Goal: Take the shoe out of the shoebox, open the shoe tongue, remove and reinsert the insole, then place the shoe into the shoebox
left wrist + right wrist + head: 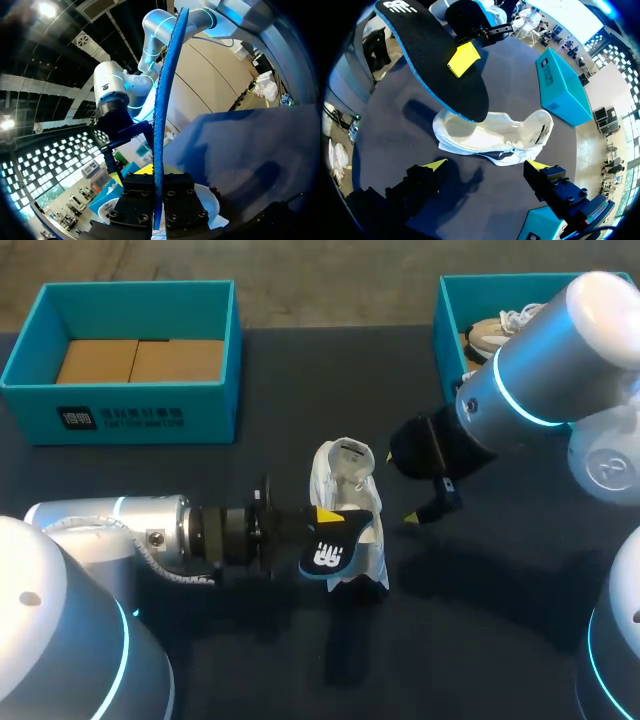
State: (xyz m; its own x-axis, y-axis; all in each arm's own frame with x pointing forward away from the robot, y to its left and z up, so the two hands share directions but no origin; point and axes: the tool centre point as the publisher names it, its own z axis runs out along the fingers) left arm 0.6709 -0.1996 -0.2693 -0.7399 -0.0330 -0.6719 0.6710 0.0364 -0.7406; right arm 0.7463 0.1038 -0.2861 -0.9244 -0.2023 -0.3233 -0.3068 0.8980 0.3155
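My left claw (327,518) clamps the insole (338,548) above the shoe (345,472); my right claw (430,500) hangs spread. Removal looks done; next I'd feed it inside.

Light was even and came from overhead; ceiling lamps (47,9) flared hard in the left wrist view. The dark table (500,620) read matte and dim. The white shoe (345,475) was bright, but not blown out. Soft shadows lay on the table just beside the shoe, on the robot's side. In the right wrist view the insole (435,65) threw a soft-edged shadow beside the shoe.
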